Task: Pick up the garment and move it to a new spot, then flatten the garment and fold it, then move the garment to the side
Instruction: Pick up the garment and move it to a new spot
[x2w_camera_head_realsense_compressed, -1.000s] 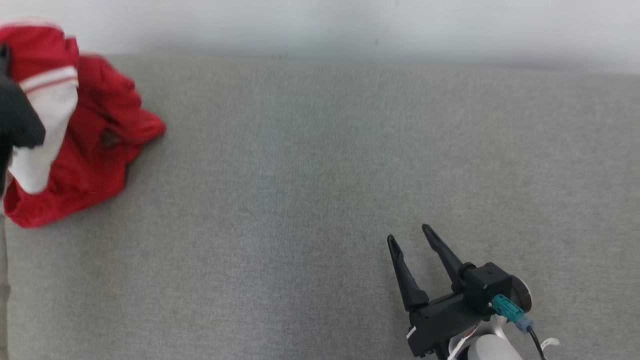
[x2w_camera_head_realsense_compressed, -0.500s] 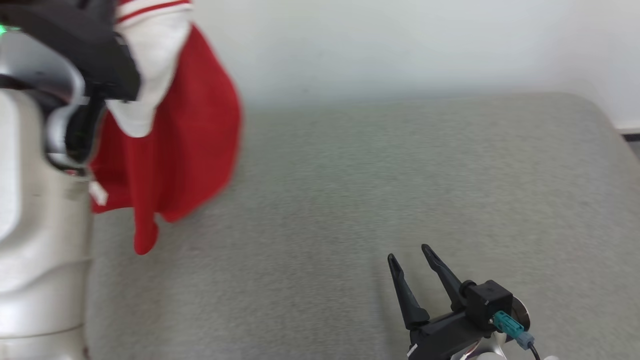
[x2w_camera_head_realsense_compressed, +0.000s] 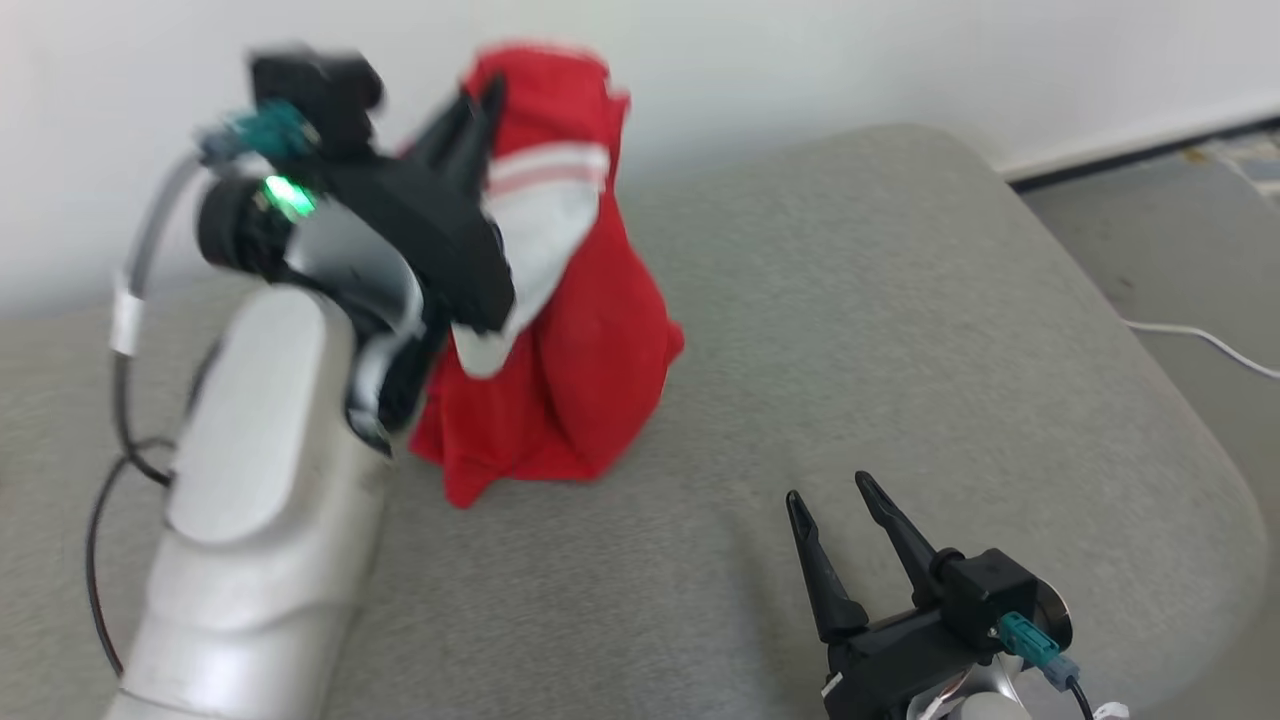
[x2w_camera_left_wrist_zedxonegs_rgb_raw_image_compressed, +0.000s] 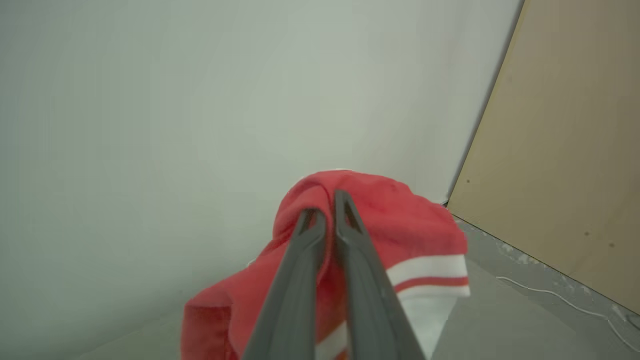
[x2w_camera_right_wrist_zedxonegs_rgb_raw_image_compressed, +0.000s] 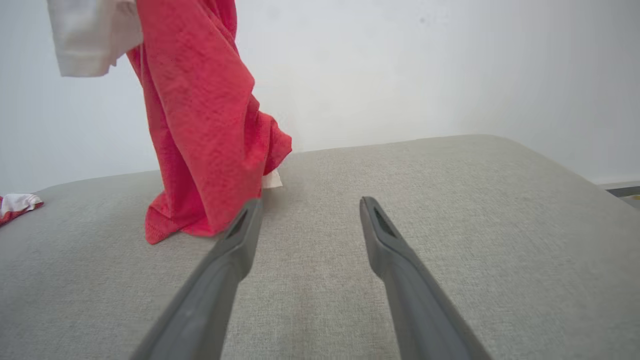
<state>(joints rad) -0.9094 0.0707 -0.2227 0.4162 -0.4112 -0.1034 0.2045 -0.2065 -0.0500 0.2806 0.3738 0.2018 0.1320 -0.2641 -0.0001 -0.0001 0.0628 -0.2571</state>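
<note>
The garment (x2w_camera_head_realsense_compressed: 580, 330) is red with a white, red-striped sleeve. It hangs from my left gripper (x2w_camera_head_realsense_compressed: 480, 105), which is shut on its top fold, and its lower hem drags on the grey cushion (x2w_camera_head_realsense_compressed: 900, 330). In the left wrist view the two fingers (x2w_camera_left_wrist_zedxonegs_rgb_raw_image_compressed: 320, 260) pinch the red cloth (x2w_camera_left_wrist_zedxonegs_rgb_raw_image_compressed: 390, 215) together. The right wrist view has the garment (x2w_camera_right_wrist_zedxonegs_rgb_raw_image_compressed: 200, 130) hanging at the upper left, its hem touching the cushion (x2w_camera_right_wrist_zedxonegs_rgb_raw_image_compressed: 450, 200). My right gripper (x2w_camera_head_realsense_compressed: 835, 490) stands open near the cushion's front right, with nothing between its fingers; it also appears open in its own view (x2w_camera_right_wrist_zedxonegs_rgb_raw_image_compressed: 310, 205).
The cushion's rounded right edge drops to a grey floor (x2w_camera_head_realsense_compressed: 1180, 250) with a white cable (x2w_camera_head_realsense_compressed: 1200, 340). A pale wall (x2w_camera_head_realsense_compressed: 800, 60) runs behind. A tan panel (x2w_camera_left_wrist_zedxonegs_rgb_raw_image_compressed: 565, 150) stands to the right in the left wrist view. Another red and white cloth (x2w_camera_right_wrist_zedxonegs_rgb_raw_image_compressed: 15, 205) lies at the far left.
My left gripper has lifted the garment off the cushion and carried it toward the middle. The head camera has turned right. The right gripper stays open.
</note>
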